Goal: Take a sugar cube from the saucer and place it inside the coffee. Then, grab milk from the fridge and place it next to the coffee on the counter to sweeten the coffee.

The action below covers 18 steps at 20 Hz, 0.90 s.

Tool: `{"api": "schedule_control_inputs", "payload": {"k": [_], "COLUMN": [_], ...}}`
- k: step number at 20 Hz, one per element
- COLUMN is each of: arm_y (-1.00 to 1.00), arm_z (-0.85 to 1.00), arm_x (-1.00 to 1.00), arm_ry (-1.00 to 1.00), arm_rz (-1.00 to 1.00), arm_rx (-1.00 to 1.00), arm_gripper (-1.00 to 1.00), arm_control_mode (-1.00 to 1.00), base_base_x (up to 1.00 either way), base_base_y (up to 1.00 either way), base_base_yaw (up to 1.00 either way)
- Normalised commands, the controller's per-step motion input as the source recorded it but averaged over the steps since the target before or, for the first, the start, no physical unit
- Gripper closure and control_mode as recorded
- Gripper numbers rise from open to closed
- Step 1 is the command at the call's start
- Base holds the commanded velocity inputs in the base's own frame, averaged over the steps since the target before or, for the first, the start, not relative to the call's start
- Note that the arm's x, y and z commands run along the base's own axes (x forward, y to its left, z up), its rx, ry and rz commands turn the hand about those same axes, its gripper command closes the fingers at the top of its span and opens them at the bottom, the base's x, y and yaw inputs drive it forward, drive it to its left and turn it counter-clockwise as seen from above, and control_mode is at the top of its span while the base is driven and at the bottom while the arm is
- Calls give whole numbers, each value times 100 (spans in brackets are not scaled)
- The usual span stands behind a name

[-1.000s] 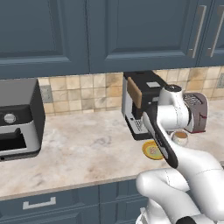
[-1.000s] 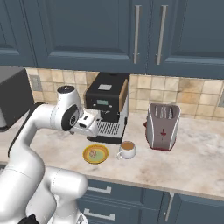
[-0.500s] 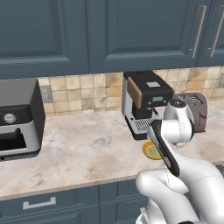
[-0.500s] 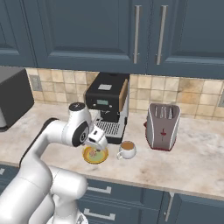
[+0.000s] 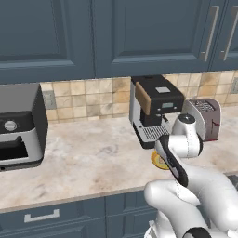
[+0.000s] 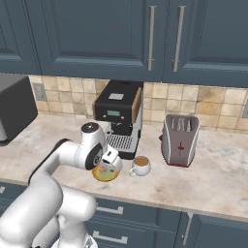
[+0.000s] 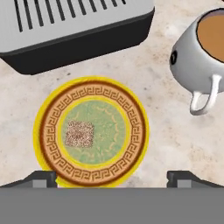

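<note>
The yellow saucer (image 7: 131,131) lies on the counter (image 6: 218,179) just below my hand, and the small speckled brown sugar cube (image 7: 80,134) rests left of centre on its greenish middle. The white coffee cup (image 7: 192,57), with brown liquid inside, stands to the saucer's right with its handle towards me. My gripper (image 7: 114,178) hangs open above the saucer's near edge with nothing between its fingertips (image 7: 41,178). From the right base view the gripper (image 6: 110,162) hovers over the saucer (image 6: 105,174), with the coffee (image 6: 140,166) beside it. My arm hides most of the saucer (image 5: 157,162) in the left base view.
A black coffee machine (image 6: 118,118) stands right behind the saucer, its drip tray (image 7: 65,26) close to my hand. A silver toaster (image 6: 180,140) sits to the right of the cup. A dark toaster oven (image 5: 18,125) stands far left. Blue cabinets hang overhead.
The arm has swung forward and down, and the open hand has dropped from in front of the coffee machine to just over the saucer. Saucer and cup have stayed put.
</note>
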Motion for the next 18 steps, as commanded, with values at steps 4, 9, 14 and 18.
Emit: {"api": "schedule_control_inputs", "payload": {"k": [4,9,14,18], "arm_y": [7,20,19,3], "arm_z": [-19,-19,-18,-12], "arm_x": [28,25,1,0], "arm_ry": [0,0,0,2], "arm_rz": [0,0,0,0], "arm_rx": [0,0,0,0], "arm_gripper": [-100,-100,-100,-100], "arm_control_mode": [-100,-100,-100,-100], "base_base_x": [0,0,0,0], "base_base_y": [0,0,0,0], "base_base_yaw": [0,0,0,0]}}
